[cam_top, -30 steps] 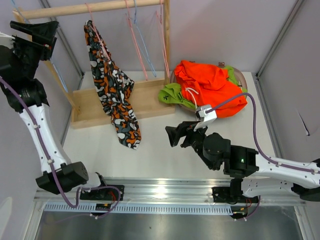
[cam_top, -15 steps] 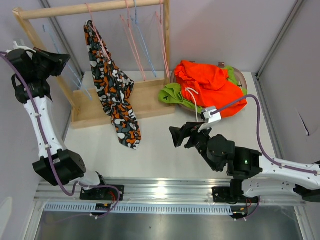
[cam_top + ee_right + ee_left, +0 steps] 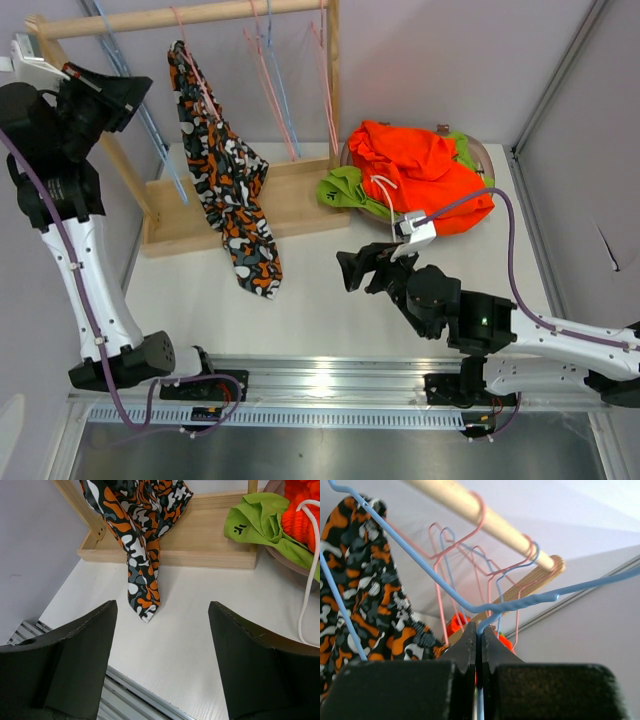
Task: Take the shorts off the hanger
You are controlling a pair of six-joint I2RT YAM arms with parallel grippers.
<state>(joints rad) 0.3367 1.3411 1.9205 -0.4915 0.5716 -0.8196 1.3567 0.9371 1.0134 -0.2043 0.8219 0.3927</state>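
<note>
Blue wire is what my left pincer (image 3: 479,632) is clenched on: the bend of a blue hanger (image 3: 510,605), pinched thin between the fingertips. That hanger looks bare to me, so I judge the grip is there to steady or clear it, not to free any cloth. Up and ahead of that pincer runs the rod (image 3: 485,522), with more bare wire hangers hooked on it. To the pincer's left hang the camo shorts (image 3: 350,580), the only pair on the rack that I can see, draped from a pink hanger (image 3: 183,30).

My right pincer (image 3: 162,607) is released, jaws wide, holding nothing, poised well above the table. Ahead of it and slightly left, the camo shorts' tail trails off the wooden base (image 3: 210,540), within easy reach for a tug. Off to its right sit the lime shorts (image 3: 255,520) and orange shorts (image 3: 415,170), piled in the basket (image 3: 482,150).
</note>
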